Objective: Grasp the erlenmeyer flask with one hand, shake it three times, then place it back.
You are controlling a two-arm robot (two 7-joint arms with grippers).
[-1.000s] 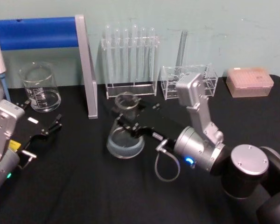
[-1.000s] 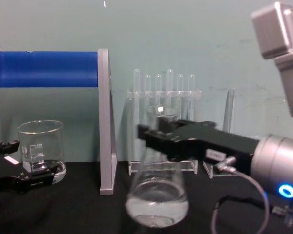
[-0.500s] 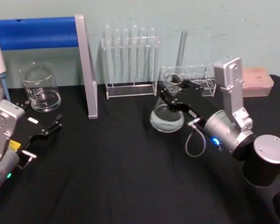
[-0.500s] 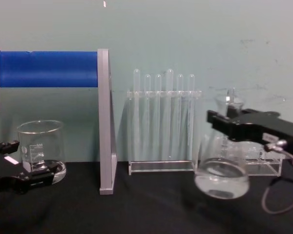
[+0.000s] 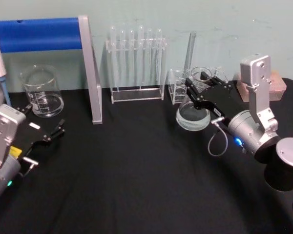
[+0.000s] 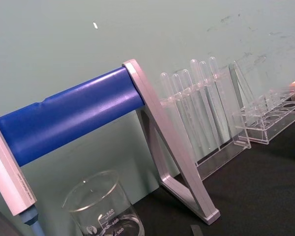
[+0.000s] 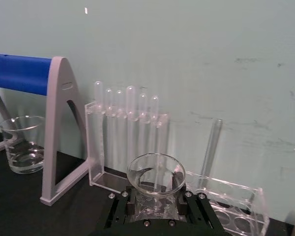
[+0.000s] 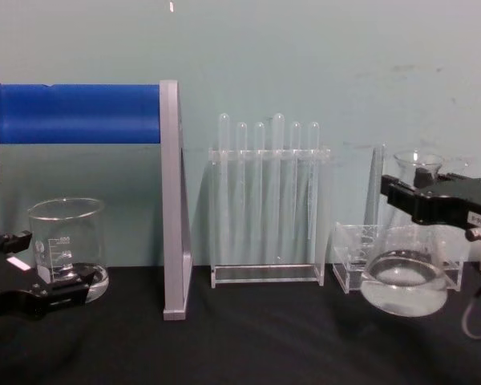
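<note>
my right pincer [image 8: 419,194] grips the flask [image 8: 405,281] by its neck above the bench [image 5: 136,170], a little clear liquid inside. left pincer [image 5: 44,132] lies released by the beaker [image 5: 41,92].

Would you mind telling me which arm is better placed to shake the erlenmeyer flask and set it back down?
Right. The right gripper has its fingers shut on the neck of the erlenmeyer flask, holding it off the table. The left gripper sits open by the beaker, far from the flask.
</note>
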